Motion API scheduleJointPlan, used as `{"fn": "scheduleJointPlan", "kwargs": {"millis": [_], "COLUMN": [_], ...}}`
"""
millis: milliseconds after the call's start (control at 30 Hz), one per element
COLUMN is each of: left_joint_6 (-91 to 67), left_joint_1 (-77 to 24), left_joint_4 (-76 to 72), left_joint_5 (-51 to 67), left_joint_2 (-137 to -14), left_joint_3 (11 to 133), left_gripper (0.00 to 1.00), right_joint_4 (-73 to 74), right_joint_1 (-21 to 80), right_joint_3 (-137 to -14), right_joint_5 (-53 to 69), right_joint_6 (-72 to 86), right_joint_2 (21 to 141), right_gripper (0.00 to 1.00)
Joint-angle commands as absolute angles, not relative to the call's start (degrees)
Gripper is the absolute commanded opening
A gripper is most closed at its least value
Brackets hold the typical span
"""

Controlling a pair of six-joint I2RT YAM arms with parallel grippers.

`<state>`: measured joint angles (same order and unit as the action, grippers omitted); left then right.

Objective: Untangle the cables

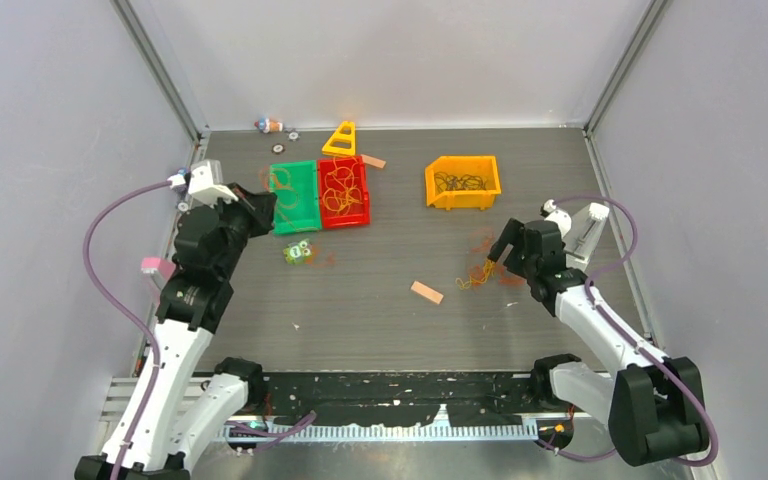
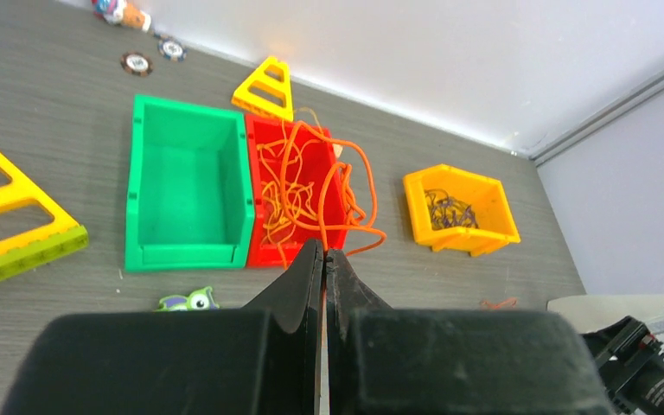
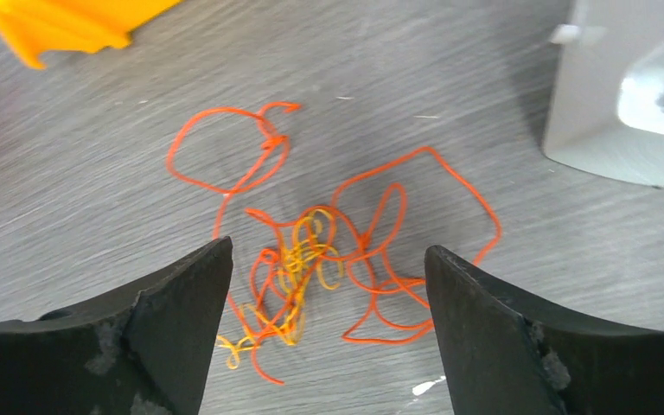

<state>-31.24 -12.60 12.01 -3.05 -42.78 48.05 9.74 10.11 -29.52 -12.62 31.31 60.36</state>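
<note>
Cables (image 3: pixel 298 259) tangled orange-yellow on table (image 3: pixel 86 164) | right end effector (image 3: pixel 328 251) spread astride them | left end effector (image 2: pixel 323 252) pressed together

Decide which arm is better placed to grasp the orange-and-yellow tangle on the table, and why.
The right: the right gripper is open directly over the tangle; the left gripper is shut, away beside the green bin.
</note>
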Motion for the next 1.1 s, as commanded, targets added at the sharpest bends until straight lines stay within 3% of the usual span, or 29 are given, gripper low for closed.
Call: {"fn": "scheduleJointPlan", "kwargs": {"millis": [0, 400, 1067], "left_joint_6": [-29.5, -26.4, -26.3], "left_joint_1": [-11.8, -7.7, -0.5], "left_joint_4": [13.3, 15.5, 15.9], "left_joint_5": [-5.2, -5.6, -1.8], "left_joint_2": [-43.5, -51.5, -65.1], "left_joint_3": [54.6, 63.7, 75.6], "left_gripper": [0.00, 0.00, 0.00], "right_joint_4": [1.3, -10.0, -13.8], "right_joint_1": [10.2, 22.2, 25.1], "right_joint_3": [-28.6, -23.3, -23.4], "right_joint_5": [-5.3, -16.6, -17.7], "right_joint_6": [27.7, 24.2, 24.3], "right_joint_2": [57.9, 58.0, 61.6], "right_gripper": [0.89, 0.90, 0.90]}}
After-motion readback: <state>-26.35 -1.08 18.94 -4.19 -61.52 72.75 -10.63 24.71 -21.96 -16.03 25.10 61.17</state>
